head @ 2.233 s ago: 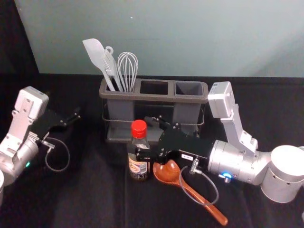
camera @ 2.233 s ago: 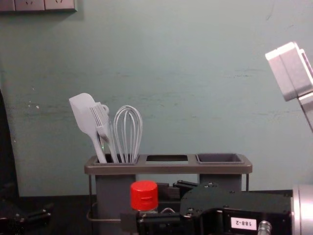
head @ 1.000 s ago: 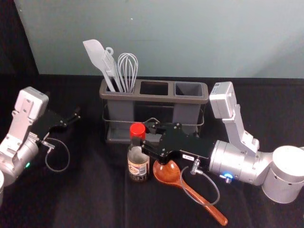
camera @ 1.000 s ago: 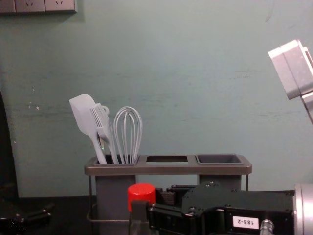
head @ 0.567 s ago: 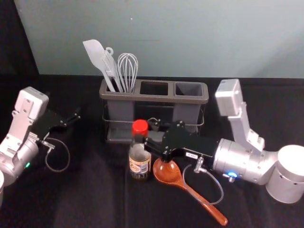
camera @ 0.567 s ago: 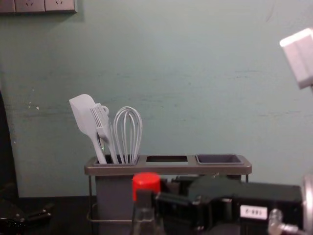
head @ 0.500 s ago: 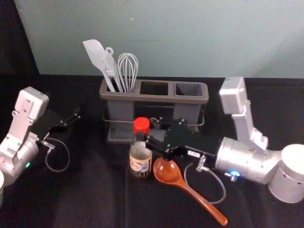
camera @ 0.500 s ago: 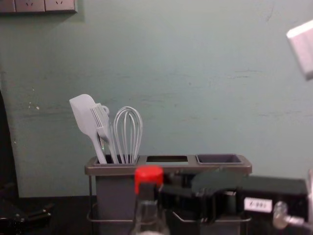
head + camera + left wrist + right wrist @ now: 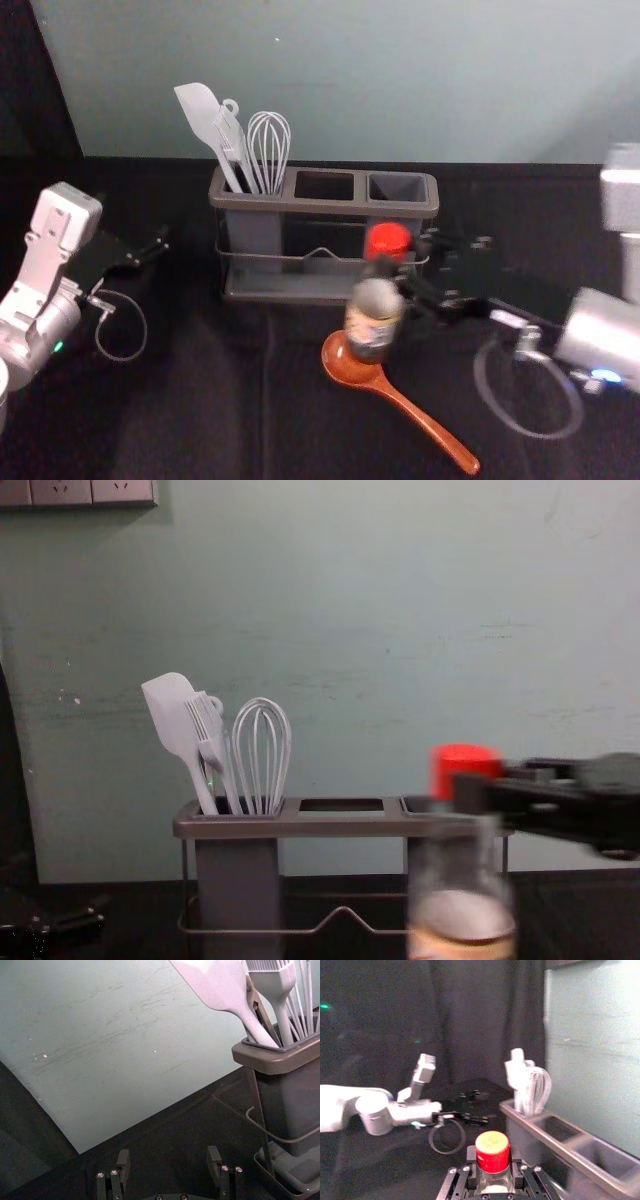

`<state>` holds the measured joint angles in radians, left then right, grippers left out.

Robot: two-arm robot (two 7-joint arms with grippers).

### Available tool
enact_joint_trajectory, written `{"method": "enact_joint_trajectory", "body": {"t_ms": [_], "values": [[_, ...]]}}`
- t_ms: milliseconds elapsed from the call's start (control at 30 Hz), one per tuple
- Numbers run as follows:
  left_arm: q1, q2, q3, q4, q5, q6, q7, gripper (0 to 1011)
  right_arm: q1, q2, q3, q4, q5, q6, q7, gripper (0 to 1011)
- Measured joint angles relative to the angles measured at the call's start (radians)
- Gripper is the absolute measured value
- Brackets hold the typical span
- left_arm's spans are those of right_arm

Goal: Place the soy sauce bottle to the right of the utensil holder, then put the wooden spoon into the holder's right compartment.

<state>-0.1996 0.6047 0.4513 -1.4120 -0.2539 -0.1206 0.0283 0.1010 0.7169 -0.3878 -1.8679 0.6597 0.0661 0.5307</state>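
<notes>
With the right gripper [image 9: 493,1160], in front of the right end of the utensil holder [image 9: 300,204], held the soy sauce bottle [image 9: 372,325] with both fingers clamped on the neck, just under the red cap [image 9: 389,240]. Held the bottle roughly upright and, by judgement, clear of the table [image 9: 200,410]. Judged the body to be stiff, smooth glass, breakable, with most of the weight below the grip and liable to swing or slip if moved abruptly. Called for firm, even pressure at the neck, a slow traverse past the holder's right end, and release only after full base contact. Had the wooden spoon [image 9: 350,362] lying in front of the holder, with the bowl near the bottle's base and the handle running toward the right front. Judged light, rigid and slightly slippery; best grasped at mid-handle for insertion into the right compartment [image 9: 397,187]. Held the spatula [image 9: 200,112] and whisk [image 9: 268,150] in the holder's left compartment. Had the left gripper [image 9: 168,1155] parked to the holder's left, fingers apart.
</notes>
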Motion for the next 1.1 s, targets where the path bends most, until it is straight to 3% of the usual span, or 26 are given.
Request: {"method": "enact_joint_trajectory", "body": {"t_ms": [33,67,233,300,433,700,867,1100], "values": [[0.000,0.000,0.000,0.000,0.000,0.000,0.000,1005,-0.041,0.030,0.039,-0.018,0.012,-0.013,-0.013,385],[0.000,0.000,0.000,0.000,0.000,0.000,0.000,1005,-0.041,0.030,0.039,-0.018,0.012,-0.013,-0.013,385],[0.000,0.000,0.000,0.000,0.000,0.000,0.000,1005,-0.167,0.096,0.165,-0.045,0.046,-0.062,-0.043,385],[0.000,0.000,0.000,0.000,0.000,0.000,0.000,1005,-0.209,0.107,0.211,-0.041,0.055,-0.087,-0.049,385],[0.000,0.000,0.000,0.000,0.000,0.000,0.000,1005,-0.244,0.106,0.256,-0.015,0.059,-0.120,-0.055,385],[0.000,0.000,0.000,0.000,0.000,0.000,0.000,1005,-0.210,0.072,0.257,0.056,0.015,-0.132,-0.065,385],[0.000,0.000,0.000,0.000,0.000,0.000,0.000,1005,-0.154,0.037,0.235,0.109,-0.017,-0.126,-0.072,385],[0.000,0.000,0.000,0.000,0.000,0.000,0.000,1005,-0.044,-0.041,0.193,0.218,-0.040,-0.109,-0.058,385]]}}
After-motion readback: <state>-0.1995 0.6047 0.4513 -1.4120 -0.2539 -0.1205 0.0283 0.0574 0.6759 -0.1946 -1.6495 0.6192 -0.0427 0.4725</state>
